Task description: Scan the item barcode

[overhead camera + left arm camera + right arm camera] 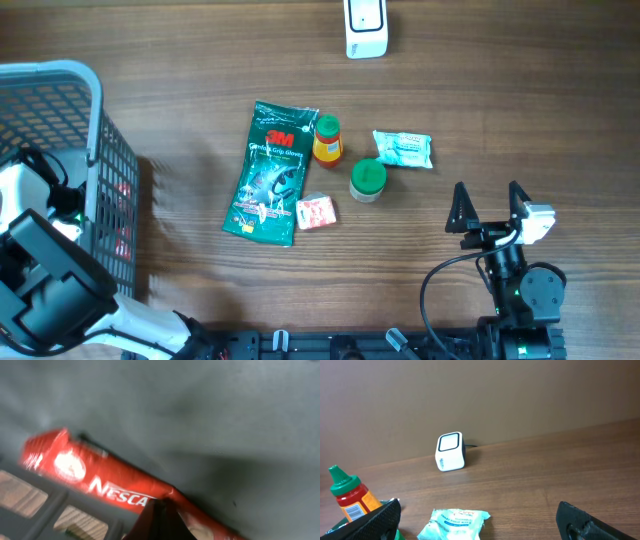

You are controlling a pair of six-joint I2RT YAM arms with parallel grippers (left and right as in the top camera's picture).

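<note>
In my left wrist view, a red Nescafé packet (100, 482) lies on the grey basket (225, 420) floor. Its long axis runs from upper left to lower right, and the lettering reads toward the lower right. My left gripper (160, 510) is closed, tips meeting at the packet's lower edge, though I cannot tell whether they pinch it. My right gripper (490, 208) is spread wide and empty.

Overhead looks straight down; right wrist, low, faces the scanner (450, 452) both share; left wrist close inside basket (225, 420).

Basket (98, 110) at left, pouch (268, 175) mid-table, wipes pack (402, 149) right, scanner (366, 30) behind.
</note>
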